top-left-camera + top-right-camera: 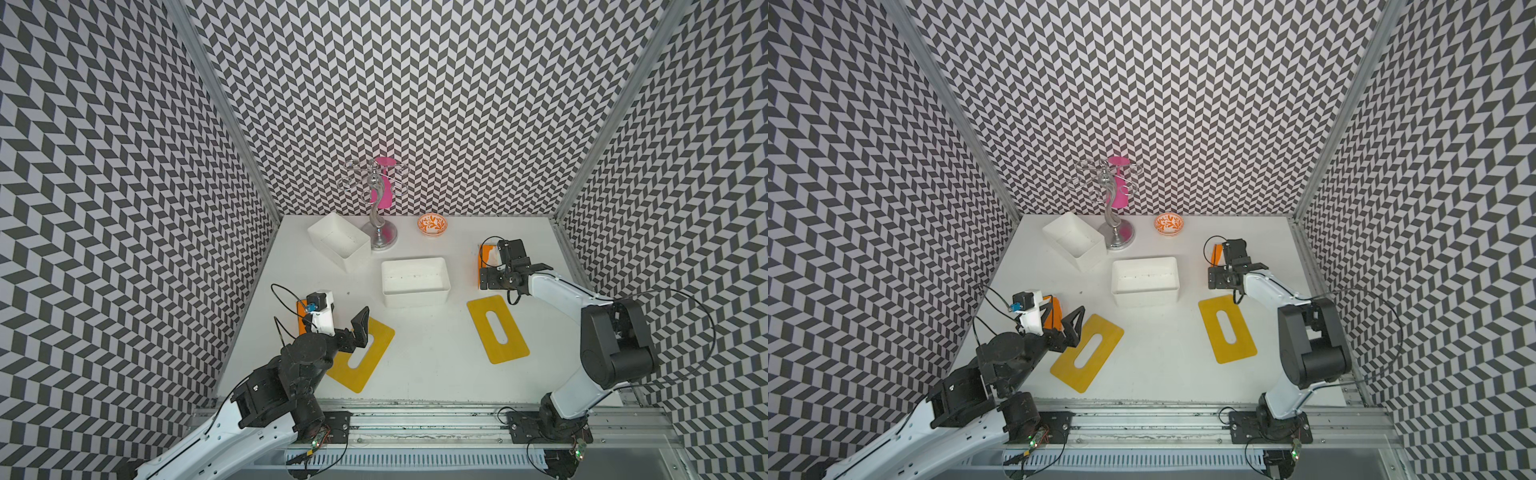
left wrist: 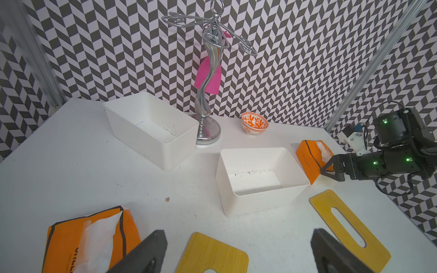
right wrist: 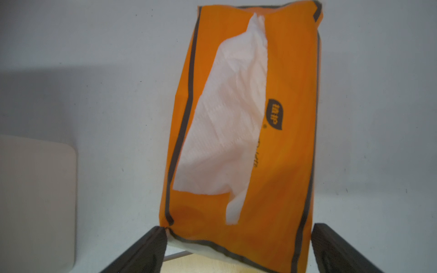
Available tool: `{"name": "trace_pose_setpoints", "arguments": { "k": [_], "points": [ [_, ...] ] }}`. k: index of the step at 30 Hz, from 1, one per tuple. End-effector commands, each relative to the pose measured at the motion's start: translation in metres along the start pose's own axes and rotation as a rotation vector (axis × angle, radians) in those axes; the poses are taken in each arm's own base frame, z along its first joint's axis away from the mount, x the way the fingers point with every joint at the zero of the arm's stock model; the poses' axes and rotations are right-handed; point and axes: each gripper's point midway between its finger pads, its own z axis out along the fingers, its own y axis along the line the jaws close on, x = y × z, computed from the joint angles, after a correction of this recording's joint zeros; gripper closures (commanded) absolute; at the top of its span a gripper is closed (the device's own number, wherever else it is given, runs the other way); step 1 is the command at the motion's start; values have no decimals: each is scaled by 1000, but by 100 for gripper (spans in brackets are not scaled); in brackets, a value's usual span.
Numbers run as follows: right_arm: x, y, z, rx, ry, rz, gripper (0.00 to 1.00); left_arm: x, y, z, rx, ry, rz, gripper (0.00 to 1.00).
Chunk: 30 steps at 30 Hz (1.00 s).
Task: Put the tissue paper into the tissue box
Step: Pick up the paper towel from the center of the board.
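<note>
Since the right tissue pack lies flat on the table with a white sheet spilling from its top slit, it can be taken from above by its short end. That appears to be the plan: the right gripper hangs over the pack's near end with its jaws spread wide, one finger outside each long side and nothing clamped. Whether the fingers touch the wrapper cannot be told from the wrist view.

In both top views this pack sits near the table's right edge, mostly hidden under the wrist. Near it stands the centre tissue box, open-topped and empty, so the carry would be short. A yellow lid, slotted for pulling sheets, lies flat near the arm, off the box so the mouth is free.

The left side mirrors this. A left tissue pack rests near the table's left edge. The left gripper hovers beside it, above a second yellow lid, jaws likewise wide apart and empty. A rear tissue box, also empty, stands angled at the back, just beside the base of a silver stand. A small orange bowl sits apart from the boxes. Neither pack is in a box yet, and the step in hand is probably closing on the right pack.
</note>
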Motion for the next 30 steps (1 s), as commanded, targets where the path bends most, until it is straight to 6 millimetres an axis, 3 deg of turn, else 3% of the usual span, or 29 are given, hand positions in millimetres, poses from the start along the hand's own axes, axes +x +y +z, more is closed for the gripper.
{"name": "trace_pose_setpoints", "arguments": {
  "k": [1, 10, 30],
  "points": [
    [-20, 4, -6, -29, -62, 5, 0, -5, 2, 0, -15, -22, -10, 0],
    [-34, 11, -19, -75, -105, 33, 0, -2, 7, 1, -39, -22, 1, 0],
    [-14, 0, 15, 19, -19, 31, 1, 7, -2, 8, -10, 23, 26, 0]
  ]
}}
